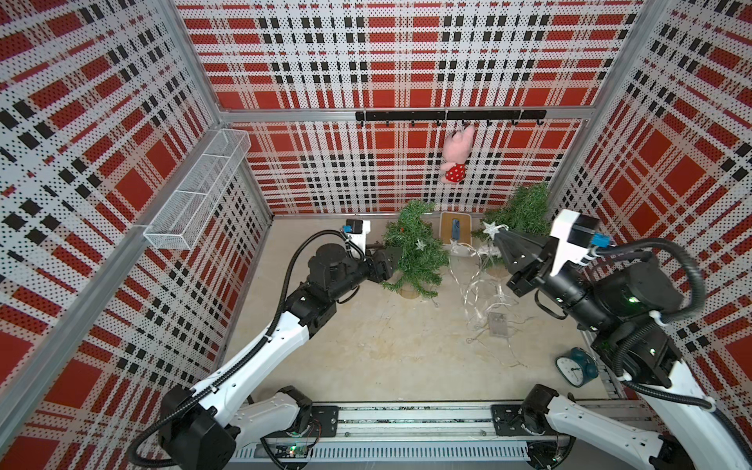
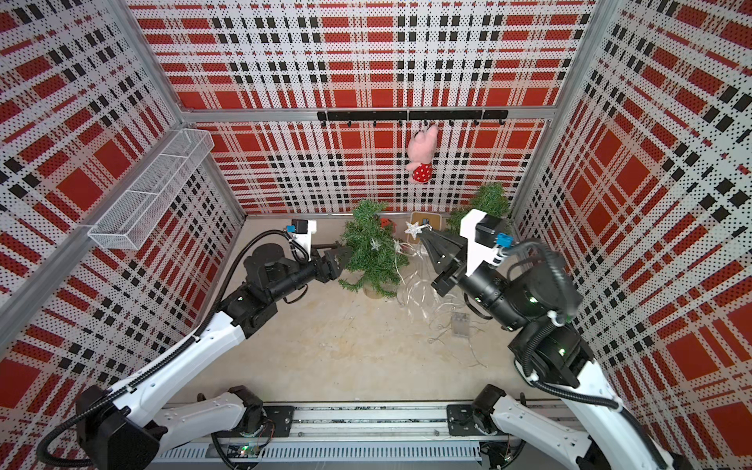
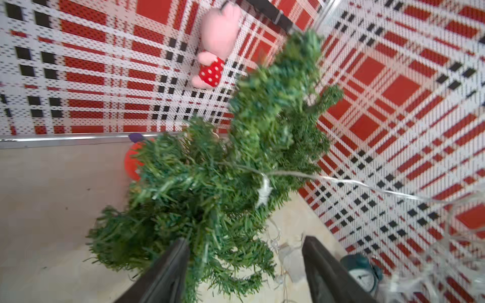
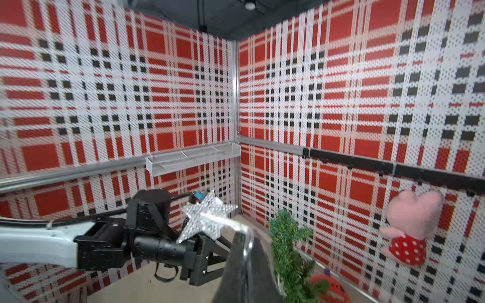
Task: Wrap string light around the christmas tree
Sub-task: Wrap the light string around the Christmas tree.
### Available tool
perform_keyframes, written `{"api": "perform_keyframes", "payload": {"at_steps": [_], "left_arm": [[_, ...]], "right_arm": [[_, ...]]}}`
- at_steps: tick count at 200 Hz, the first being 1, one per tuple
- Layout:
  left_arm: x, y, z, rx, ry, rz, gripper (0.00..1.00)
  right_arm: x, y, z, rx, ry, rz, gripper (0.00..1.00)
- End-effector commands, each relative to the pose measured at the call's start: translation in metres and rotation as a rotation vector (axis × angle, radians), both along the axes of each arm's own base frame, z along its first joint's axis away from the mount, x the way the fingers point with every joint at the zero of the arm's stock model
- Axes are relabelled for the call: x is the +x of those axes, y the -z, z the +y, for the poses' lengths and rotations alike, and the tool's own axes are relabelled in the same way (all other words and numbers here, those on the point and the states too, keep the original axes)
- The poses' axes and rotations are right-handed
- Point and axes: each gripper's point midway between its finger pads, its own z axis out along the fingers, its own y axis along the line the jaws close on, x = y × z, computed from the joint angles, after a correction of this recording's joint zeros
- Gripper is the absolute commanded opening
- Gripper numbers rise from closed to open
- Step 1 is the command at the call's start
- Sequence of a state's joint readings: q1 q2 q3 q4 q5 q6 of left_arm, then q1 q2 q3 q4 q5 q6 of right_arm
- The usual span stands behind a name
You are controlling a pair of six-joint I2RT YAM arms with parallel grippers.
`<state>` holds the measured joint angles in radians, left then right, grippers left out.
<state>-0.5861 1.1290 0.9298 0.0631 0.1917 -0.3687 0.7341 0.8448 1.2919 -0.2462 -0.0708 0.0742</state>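
Observation:
The small green christmas tree (image 1: 415, 252) (image 2: 372, 252) stands at the back of the table. My left gripper (image 1: 396, 260) (image 3: 245, 238) is at its left side, open, with loose lower branches between the jaws. The string light (image 1: 480, 285) lies tangled to the right of the tree, ending in a clear battery box (image 1: 497, 323). One strand (image 3: 288, 173) with a small star (image 3: 263, 191) crosses the tree. My right gripper (image 1: 501, 234) (image 4: 242, 233) is raised right of the tree, shut on the string light just behind a silver star (image 4: 207, 217) (image 2: 413, 228).
A second tree (image 1: 521, 211) stands in the back right corner. A wooden board (image 1: 455, 232) lies between the trees and a red object (image 2: 386, 223) sits behind the near tree. A teal alarm clock (image 1: 576, 366) sits front right. A pink plush (image 1: 457, 154) hangs from the hook rail (image 1: 407, 115).

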Motion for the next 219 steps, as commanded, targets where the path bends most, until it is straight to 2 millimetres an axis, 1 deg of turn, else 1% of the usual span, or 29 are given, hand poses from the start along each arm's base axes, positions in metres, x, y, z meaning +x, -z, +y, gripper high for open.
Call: {"api": "perform_keyframes", "payload": {"at_steps": [1,8,18,25,32,41,49,54,65,76,87,93,98,103,108,115,124,135,144,158,176,191,209,219], "left_arm": [[0.001,-0.021,-0.002,0.042,-0.017,-0.194,0.73],[-0.001,-0.025,-0.003,0.037,-0.008,-0.228,0.73],[-0.005,-0.032,-0.008,0.03,0.008,-0.285,0.73],[-0.009,-0.034,-0.015,0.051,0.033,-0.327,0.73],[-0.014,-0.033,-0.024,0.104,0.056,-0.382,0.74],[-0.017,-0.027,-0.034,0.178,0.062,-0.434,0.76],[-0.011,-0.021,-0.035,0.222,0.037,-0.43,0.77],[-0.004,-0.017,-0.032,0.235,0.019,-0.407,0.76],[0.013,-0.014,-0.026,0.241,-0.013,-0.366,0.71],[0.019,-0.013,-0.026,0.248,-0.024,-0.351,0.68],[0.024,-0.021,-0.03,0.168,-0.019,-0.285,0.66],[0.028,-0.028,-0.034,0.079,-0.002,-0.213,0.63],[0.028,-0.031,-0.039,0.007,0.022,-0.148,0.6],[0.025,-0.037,-0.047,-0.051,0.056,-0.098,0.6],[0.021,-0.038,-0.054,-0.117,0.082,-0.031,0.6],[0.015,-0.04,-0.064,-0.187,0.111,0.029,0.61],[0.005,-0.043,-0.073,-0.259,0.128,0.073,0.66],[-0.005,-0.047,-0.079,-0.347,0.132,0.096,0.73],[-0.009,-0.045,-0.083,-0.396,0.125,0.122,0.75],[-0.008,-0.039,-0.092,-0.411,0.113,0.159,0.76],[-0.006,-0.021,-0.098,-0.387,0.081,0.222,0.75],[-0.003,-0.01,-0.091,-0.358,0.024,0.253,0.75],[-0.003,-0.006,-0.079,-0.352,-0.028,0.254,0.75],[-0.004,-0.006,-0.078,-0.366,-0.026,0.252,0.74]], "right_arm": [[0.009,0.037,0.004,-0.112,0.01,0.083,0.0],[0.007,0.042,0.008,-0.137,-0.018,0.101,0.0],[0.013,0.054,0.011,-0.17,-0.009,0.149,0.0],[0.015,0.063,0.012,-0.184,-0.008,0.173,0.0],[0.015,0.067,0.013,-0.187,-0.01,0.173,0.0],[0.013,0.066,0.011,-0.179,-0.008,0.163,0.0],[0.012,0.063,0.009,-0.176,-0.007,0.154,0.0],[0.011,0.061,0.008,-0.173,-0.004,0.15,0.0],[0.01,0.057,0.007,-0.17,-0.004,0.141,0.0],[0.009,0.057,0.007,-0.17,-0.009,0.136,0.0],[0.009,0.061,0.008,-0.173,-0.014,0.142,0.0],[0.009,0.063,0.01,-0.173,-0.02,0.147,0.0],[0.009,0.065,0.01,-0.171,-0.022,0.151,0.0],[0.01,0.069,0.01,-0.17,-0.023,0.157,0.0],[0.009,0.071,0.011,-0.165,-0.026,0.162,0.0],[0.009,0.073,0.011,-0.158,-0.031,0.162,0.0],[0.008,0.076,0.012,-0.15,-0.039,0.16,0.0],[0.007,0.078,0.014,-0.138,-0.052,0.158,0.0],[0.007,0.08,0.018,-0.138,-0.067,0.159,0.0],[0.007,0.08,0.022,-0.142,-0.087,0.162,0.0],[0.004,0.078,0.022,-0.136,-0.098,0.159,0.0],[0.0,0.076,0.02,-0.127,-0.108,0.154,0.0],[-0.004,0.077,0.02,-0.112,-0.127,0.156,0.0],[-0.006,0.079,0.021,-0.106,-0.138,0.155,0.0]]}}
